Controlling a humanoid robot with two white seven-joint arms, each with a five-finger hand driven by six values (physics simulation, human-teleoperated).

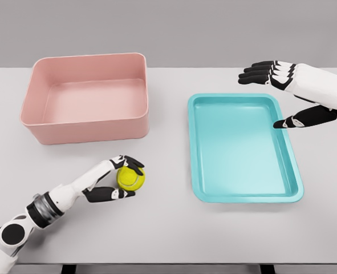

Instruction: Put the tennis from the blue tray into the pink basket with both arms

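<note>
A yellow-green tennis ball [130,178] is held by my left hand [122,178], fingers curled over its top and thumb beneath, low over the table in front of the pink basket [84,125]. The basket stands at the back left with nothing inside. The blue tray [291,154] lies to the right, holding nothing. My right hand [271,94] hovers over the tray's far right corner, fingers spread and thumb pointing down-left, holding nothing.
The light grey table [168,228] carries only the basket and the tray. A gap of bare surface lies between them, and the table's front edge runs along the bottom of the view.
</note>
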